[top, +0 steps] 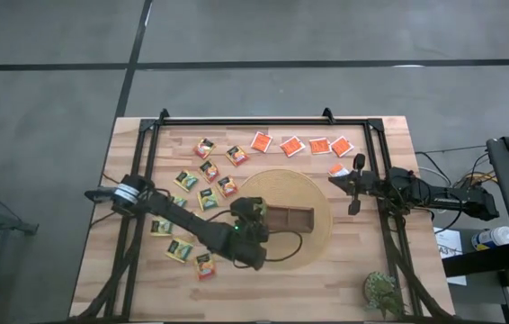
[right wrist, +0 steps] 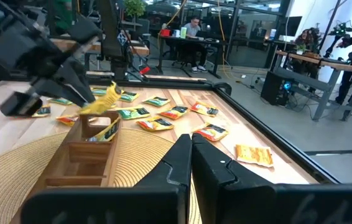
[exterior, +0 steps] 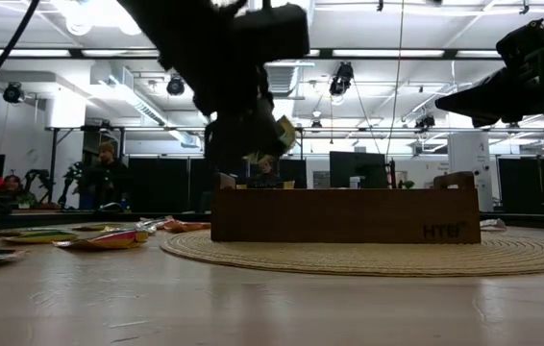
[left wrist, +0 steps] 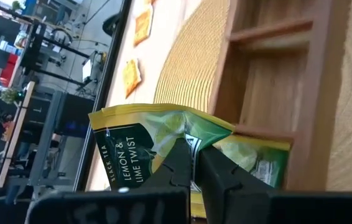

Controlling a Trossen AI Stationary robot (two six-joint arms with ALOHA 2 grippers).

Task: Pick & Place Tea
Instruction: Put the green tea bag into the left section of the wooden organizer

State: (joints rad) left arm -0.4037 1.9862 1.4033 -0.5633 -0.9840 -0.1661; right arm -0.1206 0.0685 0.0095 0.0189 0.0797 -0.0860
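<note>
Green-and-yellow sachet (left wrist: 142,146) clamped in left gripper (left wrist: 194,163), centre frame over wooden tray (top: 296,218) end compartment | step: we judge placing | next: lower, release | right gripper (right wrist: 191,149) closed, idle, right of mat (top: 313,193)

Looked like a robotics lab or open workshop: black ceiling trusses with spotlights (exterior: 344,82), desks crowded with monitors (exterior: 357,169), a seated person (right wrist: 193,30), loose cables, concrete floor (top: 326,31).
</note>
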